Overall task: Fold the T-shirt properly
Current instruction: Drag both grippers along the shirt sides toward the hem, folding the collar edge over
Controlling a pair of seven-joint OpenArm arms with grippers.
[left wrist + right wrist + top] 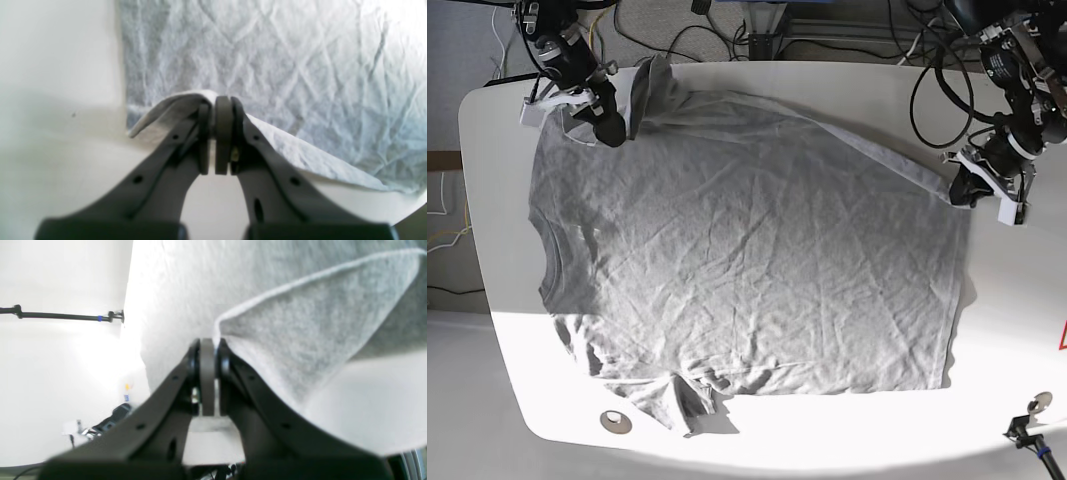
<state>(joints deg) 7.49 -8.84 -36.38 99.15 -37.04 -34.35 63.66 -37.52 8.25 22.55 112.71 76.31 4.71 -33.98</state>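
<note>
The grey, wrinkled T-shirt point(747, 250) lies spread flat over most of the white table point(1027, 330), neckline toward the left of the base view. My right gripper point(612, 130) is at the far left corner, shut on a lifted fold of the shirt near its sleeve point(642, 85). In the right wrist view the jaws point(207, 343) pinch a raised hemmed flap point(293, 340). My left gripper point(957, 190) is at the far right corner, shut on the shirt's bottom hem. The left wrist view shows that gripper point(213, 101) pinching the lifted hem edge point(166, 108), with cloth point(267, 50) beyond.
Black cables point(727, 30) run along the floor behind the table's far edge. A round grommet point(614, 422) sits near the front left edge, and a black clamp point(1027, 435) stands at the front right corner. Bare tabletop shows right of the shirt.
</note>
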